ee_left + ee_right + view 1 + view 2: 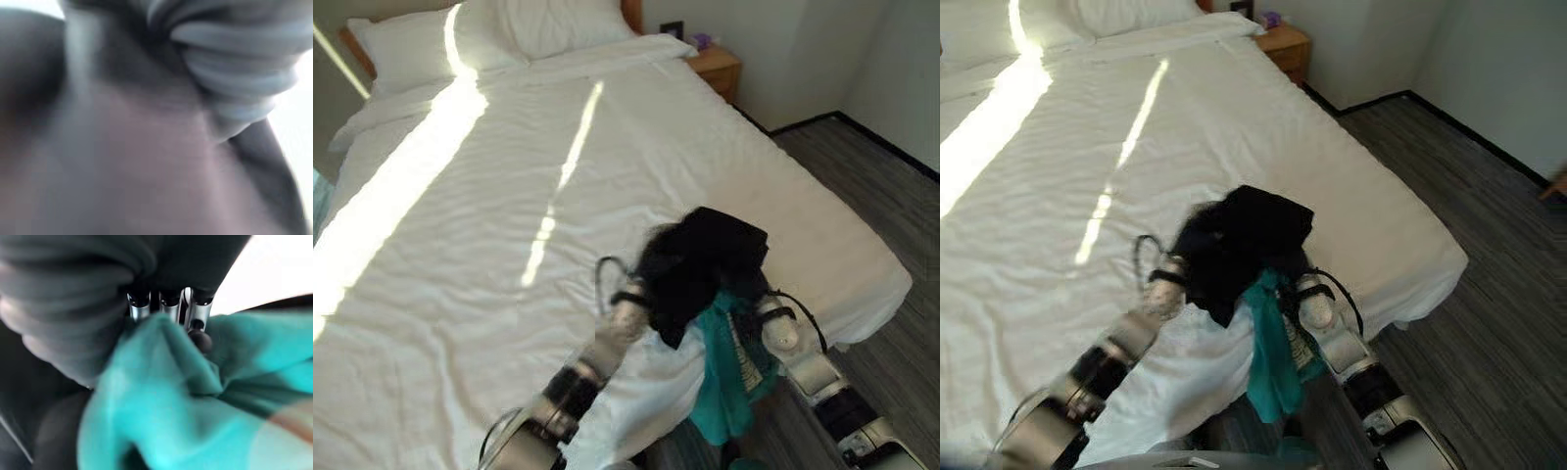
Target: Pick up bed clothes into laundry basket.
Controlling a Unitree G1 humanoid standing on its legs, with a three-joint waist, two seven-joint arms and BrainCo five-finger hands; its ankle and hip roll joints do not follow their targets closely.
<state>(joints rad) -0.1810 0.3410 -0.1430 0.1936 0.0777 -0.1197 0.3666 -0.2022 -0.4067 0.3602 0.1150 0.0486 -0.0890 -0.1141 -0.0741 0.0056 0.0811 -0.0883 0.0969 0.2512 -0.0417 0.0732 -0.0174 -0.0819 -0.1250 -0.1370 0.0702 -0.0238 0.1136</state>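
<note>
A bundle of black clothes (705,259) is held up over the near right part of the white bed (489,215), between my two hands. My left hand (625,318) goes in under the bundle's left side, buried in the dark cloth (146,147). A teal garment (729,377) hangs down from the bundle beside my right hand (775,328), past the bed's edge. In the right wrist view the silver fingers (166,308) come down out of the hand's black glove, and the thumb (199,340) presses the teal garment (161,396) against them.
White pillows (411,44) lie at the head of the bed, with a wooden nightstand (717,67) beside it at the far right. Grey wood floor (891,225) runs along the bed's right side to the wall. Strips of sunlight cross the sheet.
</note>
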